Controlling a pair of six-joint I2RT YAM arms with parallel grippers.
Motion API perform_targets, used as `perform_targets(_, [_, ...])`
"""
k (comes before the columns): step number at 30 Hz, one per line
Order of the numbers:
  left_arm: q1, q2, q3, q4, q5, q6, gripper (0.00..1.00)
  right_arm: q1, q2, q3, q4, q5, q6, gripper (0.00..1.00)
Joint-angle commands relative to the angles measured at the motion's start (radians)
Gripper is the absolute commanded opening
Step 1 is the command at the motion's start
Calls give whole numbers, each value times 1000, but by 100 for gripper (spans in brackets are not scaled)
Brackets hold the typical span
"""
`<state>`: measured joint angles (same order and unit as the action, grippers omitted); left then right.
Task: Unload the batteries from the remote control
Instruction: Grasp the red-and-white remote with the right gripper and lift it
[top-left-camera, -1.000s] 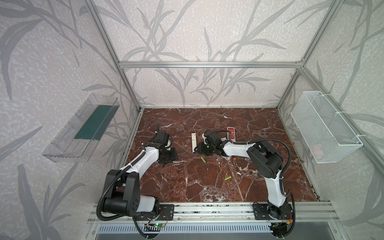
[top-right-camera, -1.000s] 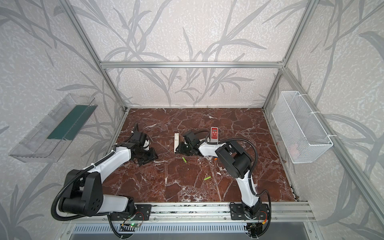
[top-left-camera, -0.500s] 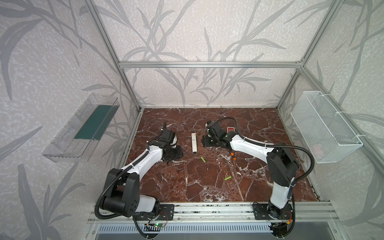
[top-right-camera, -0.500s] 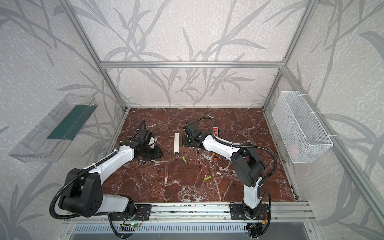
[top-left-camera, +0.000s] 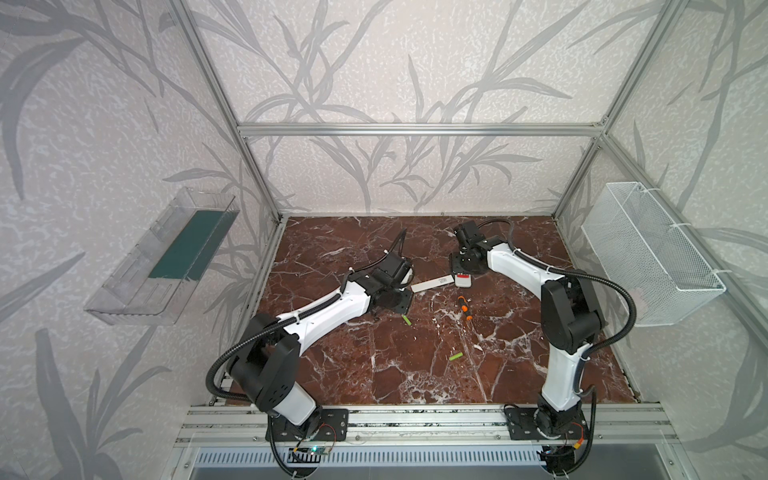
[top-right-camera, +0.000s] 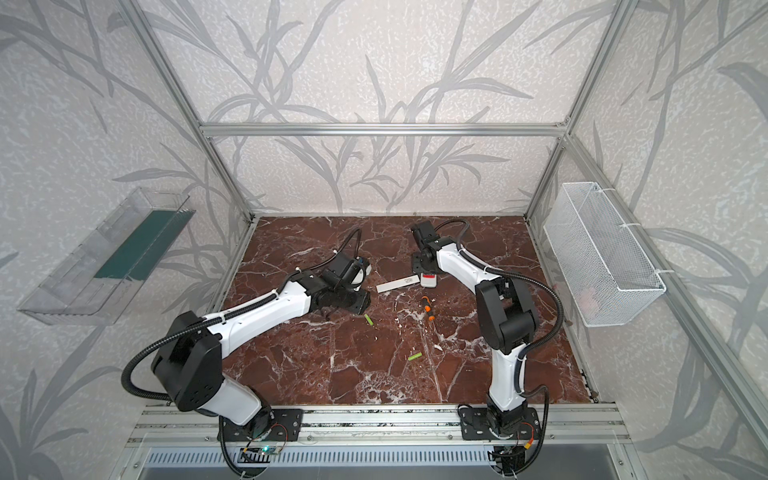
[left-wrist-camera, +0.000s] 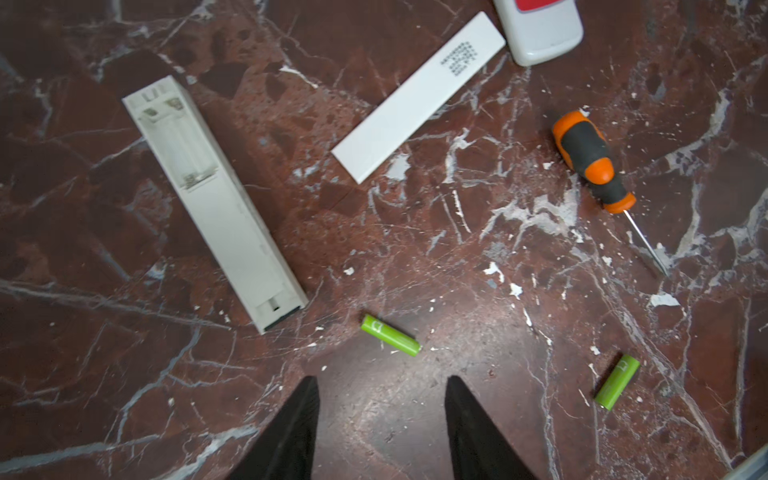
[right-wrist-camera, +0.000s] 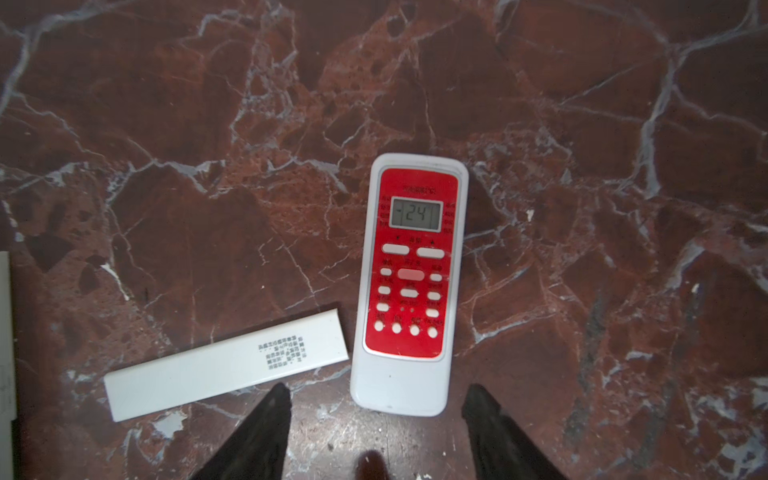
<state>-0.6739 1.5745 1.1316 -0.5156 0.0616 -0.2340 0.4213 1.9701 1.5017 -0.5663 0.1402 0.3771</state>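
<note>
Two batteries (left-wrist-camera: 390, 335) (left-wrist-camera: 617, 381), two remotes (left-wrist-camera: 216, 199) (right-wrist-camera: 409, 286), one cover (left-wrist-camera: 417, 97), one screwdriver (left-wrist-camera: 590, 162).

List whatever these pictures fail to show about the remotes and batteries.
- Red remote: it lies buttons up, so its back and battery bay are hidden in every view.
- Long white remote: clear only in the left wrist view. The left arm covers most or all of it in both top views.
- Batteries: only two show, the second lying apart. No others are in view.
- White cover: its print is too small to read.

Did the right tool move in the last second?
Yes. In a top view the right tool has swung right and toward the back wall, away from the green battery, and is now at the red remote.
</note>
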Motion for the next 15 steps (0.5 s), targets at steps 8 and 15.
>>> perform_targets(8, [-16,5,7,125,-72,79,57,-42,113,84,-72,3,-18,67])
perform_targets(15, [-16,30,19,144,-101,97,57,-70,170,111,-67,-21,-27,64])
